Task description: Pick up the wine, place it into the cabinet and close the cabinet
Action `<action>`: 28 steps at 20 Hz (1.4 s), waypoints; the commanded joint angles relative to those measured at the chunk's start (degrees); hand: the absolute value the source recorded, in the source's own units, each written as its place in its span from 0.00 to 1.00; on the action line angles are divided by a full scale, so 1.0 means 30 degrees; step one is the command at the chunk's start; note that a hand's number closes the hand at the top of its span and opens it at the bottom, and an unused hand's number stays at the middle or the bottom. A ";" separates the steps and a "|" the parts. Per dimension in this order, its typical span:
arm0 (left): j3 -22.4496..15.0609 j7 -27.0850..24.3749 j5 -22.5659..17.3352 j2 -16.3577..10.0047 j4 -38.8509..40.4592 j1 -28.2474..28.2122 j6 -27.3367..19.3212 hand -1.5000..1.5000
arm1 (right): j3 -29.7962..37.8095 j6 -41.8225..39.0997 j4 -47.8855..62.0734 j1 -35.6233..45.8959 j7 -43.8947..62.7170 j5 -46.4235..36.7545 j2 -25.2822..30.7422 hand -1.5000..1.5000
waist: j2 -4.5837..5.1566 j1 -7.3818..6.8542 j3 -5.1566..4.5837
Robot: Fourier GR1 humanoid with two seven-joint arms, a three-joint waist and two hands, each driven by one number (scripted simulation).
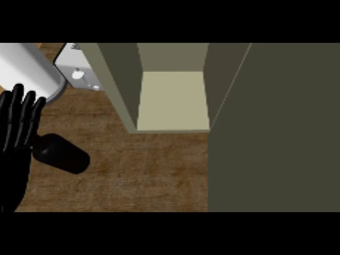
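An olive cabinet (121, 84) stands on the wooden counter with its front open, showing a pale inner floor (172, 102) with nothing on it. Its wide dark door panel (283, 129) fills the right side of the view. My left hand (9, 149) shows at the left edge, open, fingers straight and pointing up. It holds nothing and is apart from the cabinet. A dark wine bottle lies on the counter just right of my hand. My right hand is out of sight.
A white rounded body (18, 64) lies at the top left, just above my fingertips. A light grey box with small knobs (77, 72) sits beside the cabinet's left wall. Brown wooden counter (143, 169) spreads between my hand and the door panel.
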State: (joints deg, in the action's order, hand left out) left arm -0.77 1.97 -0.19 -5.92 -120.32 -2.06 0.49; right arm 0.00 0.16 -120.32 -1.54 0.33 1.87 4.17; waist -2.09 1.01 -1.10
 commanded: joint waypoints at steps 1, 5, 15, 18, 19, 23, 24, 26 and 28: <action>0.0564 -0.0745 -0.2636 -0.0790 -0.0061 0.0245 0.2152 0.00 | -0.0013 -0.0011 -0.1426 -0.0666 0.0239 -0.0684 0.0424 0.00 | 0.0646 -0.0214 0.0348; 0.0509 -0.2225 -0.7753 -0.3201 0.0913 0.1479 0.7928 0.00 | -0.0174 -0.0152 -0.1789 -0.0755 0.0549 -0.0371 0.0417 0.00 | 0.0643 0.0366 0.0232; 0.3050 0.1924 -2.0525 -1.0064 0.3984 0.0879 1.4404 0.00 | -0.3279 -0.1490 -0.5290 -0.3445 0.4172 0.2180 0.0157 0.00 | 0.0606 -0.0100 0.0355; 0.3684 0.2822 -2.3803 -1.2244 0.5705 0.1525 1.5076 0.00 | -0.4528 -0.0956 -0.6670 -0.3374 0.5260 0.1424 -0.0157 0.00 | 0.0659 -0.0173 0.0360; 0.4110 0.3155 -2.4850 -1.3060 0.5218 0.1348 1.4982 0.00 | -0.4079 -0.0857 -0.7765 -0.3580 0.6367 0.2018 0.0178 0.00 | 0.0630 -0.0242 0.0365; 0.5008 0.3882 -2.7470 -1.4828 0.6759 0.0623 1.6740 0.00 | -0.6112 0.0342 -0.9755 -0.3671 0.8295 0.0162 -0.0239 0.00 | 0.0620 -0.0353 0.0349; 0.4509 0.4009 -2.6802 -1.4284 0.7114 0.1485 1.6300 0.00 | -0.7072 0.0609 -1.0406 -0.3803 0.8712 -0.0450 -0.0419 0.00 | 0.0641 -0.0207 0.0351; 0.4523 0.4519 -2.7277 -1.4924 0.7784 0.2372 1.5446 0.00 | -0.7631 0.0615 -1.1221 -0.4179 0.9136 -0.0873 -0.0148 0.00 | 0.0635 -0.0042 0.0353; 0.4855 0.4953 -2.8199 -1.5235 0.6279 0.0798 1.5507 0.00 | -0.8391 0.1892 -1.0967 -0.2838 1.0239 -0.2119 -0.0819 0.00 | 0.0584 -0.0378 0.0340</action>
State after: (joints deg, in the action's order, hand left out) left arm 12.59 14.63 -80.40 -48.87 -100.49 2.23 47.06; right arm -19.88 2.03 -142.89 -10.15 23.34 2.27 2.78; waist -0.20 0.30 -0.04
